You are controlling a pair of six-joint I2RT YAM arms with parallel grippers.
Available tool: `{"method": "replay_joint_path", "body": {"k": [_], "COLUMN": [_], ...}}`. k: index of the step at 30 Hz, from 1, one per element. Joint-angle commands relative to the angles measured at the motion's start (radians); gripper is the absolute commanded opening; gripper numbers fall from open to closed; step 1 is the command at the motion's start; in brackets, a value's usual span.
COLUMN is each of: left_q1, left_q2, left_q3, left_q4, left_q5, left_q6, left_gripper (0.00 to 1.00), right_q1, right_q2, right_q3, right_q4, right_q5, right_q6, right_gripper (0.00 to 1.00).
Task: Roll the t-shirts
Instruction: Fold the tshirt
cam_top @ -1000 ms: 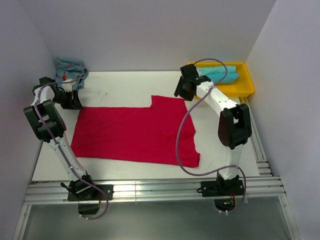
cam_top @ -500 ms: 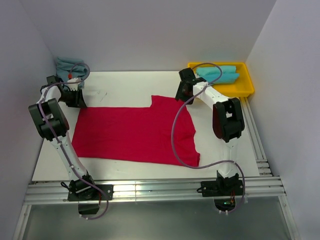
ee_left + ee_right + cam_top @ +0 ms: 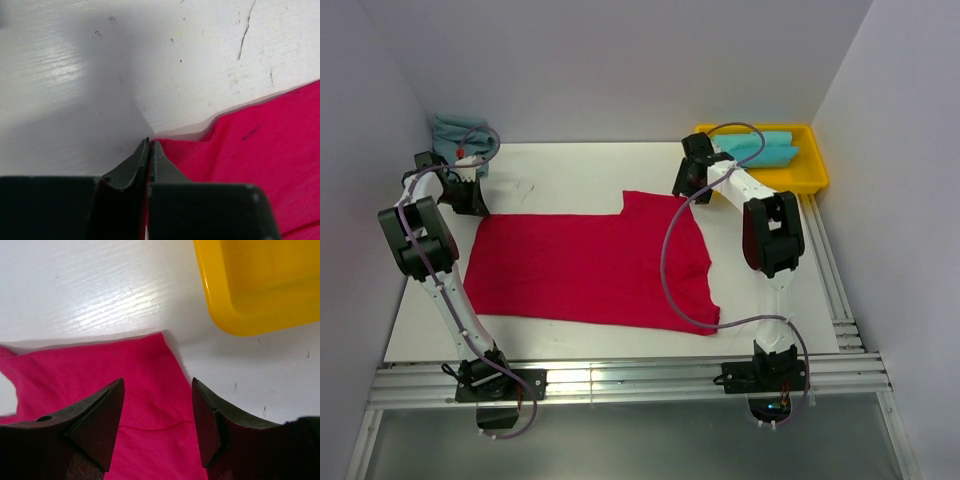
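The red t-shirt lies spread flat in the middle of the white table. My left gripper is down at its far left corner. In the left wrist view its jaws are pressed together with a sliver of the red cloth between them. My right gripper hovers over the far right corner, and in the right wrist view it stands open with red fabric below the gap. A turquoise t-shirt sits bunched in the far left corner. More turquoise cloth lies in the tray.
The yellow tray stands at the far right, its rounded corner close beyond my right fingers. White walls close in the table on three sides. Aluminium rails run along the near edge and the right side.
My left jaws have closed on the red shirt's corner. The right arm has shifted a little over the far right corner and its jaws have widened slightly.
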Motion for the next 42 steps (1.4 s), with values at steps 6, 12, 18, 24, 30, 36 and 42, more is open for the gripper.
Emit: {"method": "replay_joint_path", "body": {"k": [6,12,18,24,30,36,42], "left_q1": [-0.019,-0.022,-0.022,-0.022,-0.025,-0.027,-0.025], "left_q2": [-0.036,-0.055,-0.063,-0.075,-0.090,-0.119,-0.165], "left_q3": [-0.005,-0.028,-0.029,-0.035,-0.040,-0.049,-0.078], "left_q4": [-0.001,0.005,-0.004,-0.001,0.002,0.002,0.019], "left_q5": [0.010,-0.004,-0.012,-0.010,-0.007,0.004,0.015], "left_q6": [0.001,0.010,0.017,0.015,0.015,0.015,0.021], "left_gripper": [0.00,0.00,0.00,0.00,0.00,0.00,0.00], "right_q1": [-0.020,-0.026,-0.029,-0.024,-0.024,-0.024,-0.023], "right_q2": [0.062,0.131,0.160,0.163,0.110,0.029,-0.071], "right_q3": [0.112,0.170,0.172,0.154,0.088,0.014,-0.069], "right_q4": [0.020,0.017,0.036,0.051,0.095,0.128,0.171], "right_q5": [0.009,0.009,-0.017,-0.046,-0.066,-0.067,-0.077], "right_q6": [-0.062,-0.073,-0.058,-0.039,-0.024,-0.010,0.010], "right_gripper": [0.65,0.65,0.61,0.53,0.24,0.03,0.00]}}
